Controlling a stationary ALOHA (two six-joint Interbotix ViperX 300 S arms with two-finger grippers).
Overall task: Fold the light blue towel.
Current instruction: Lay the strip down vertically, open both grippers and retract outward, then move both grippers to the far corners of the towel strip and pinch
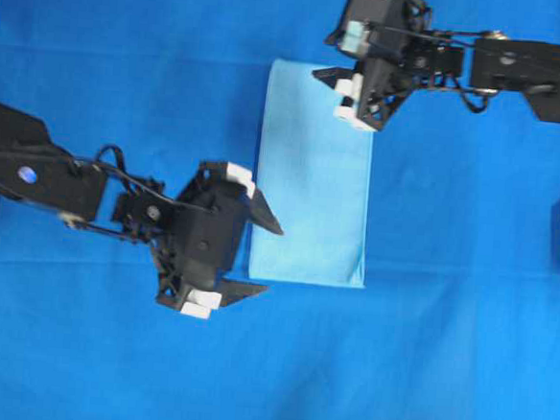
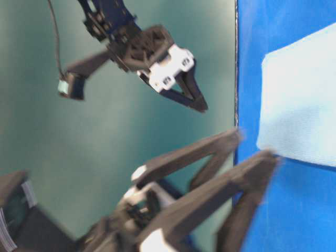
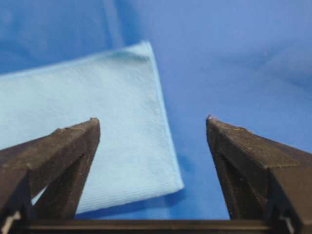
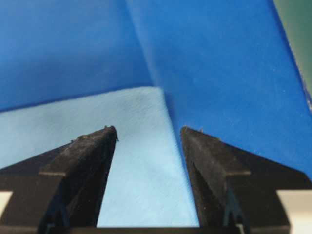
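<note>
Both my tools, left tool [image 1: 257, 257] and right tool [image 1: 334, 91], released, empty. Light blue towel [image 1: 313, 174] lies folded between them on the blue sheet [image 1: 99, 53]. Risk: top layer possibly springs open; edges unclear.

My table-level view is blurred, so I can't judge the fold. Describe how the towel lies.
Observer: Seen from overhead, the light blue towel lies flat as a neat narrow rectangle on the deep blue sheet.
Operator: Report the left jaws.
Observer: The left jaws are wide open and empty, just off the towel's left edge near its lower corner.
Operator: Now the right jaws.
Observer: The right jaws are open and empty too, above the towel's upper right corner.
</note>
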